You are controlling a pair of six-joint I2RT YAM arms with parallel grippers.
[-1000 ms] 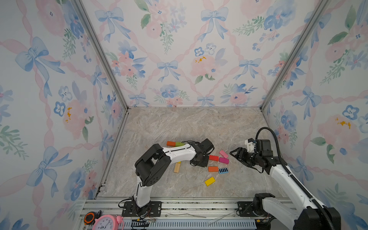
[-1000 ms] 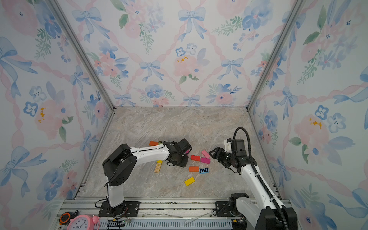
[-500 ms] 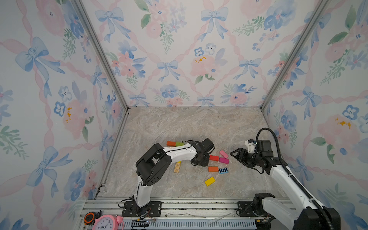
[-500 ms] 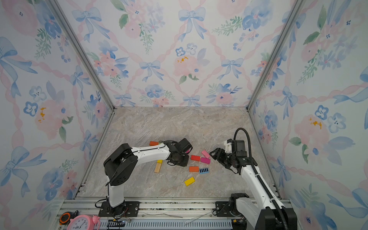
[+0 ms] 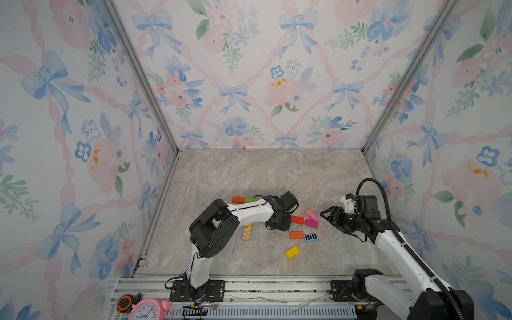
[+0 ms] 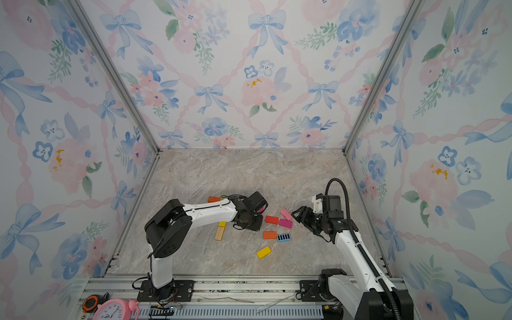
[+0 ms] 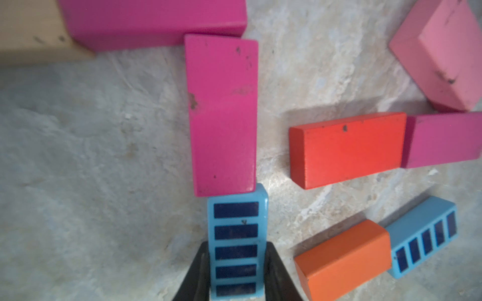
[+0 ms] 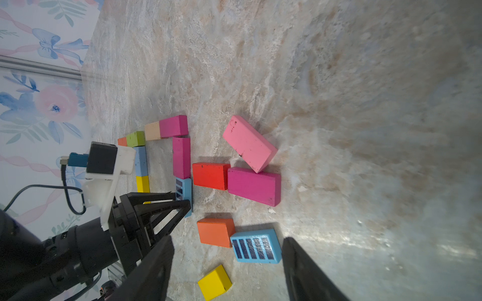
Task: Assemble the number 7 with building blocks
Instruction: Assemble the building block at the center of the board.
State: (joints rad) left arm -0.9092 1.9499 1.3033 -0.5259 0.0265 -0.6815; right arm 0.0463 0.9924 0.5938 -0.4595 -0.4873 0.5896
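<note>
Left gripper is clamped across the long sides of the striped blue block, near its rear end. The block is small and rigid, likely light, and its smooth paint may slip, so the side grip suits it. It is light blue with dark bars and lies flat, its end touching the magenta stem block of the number 7. Right gripper is spread and empty, well apart from that stem block.
</note>
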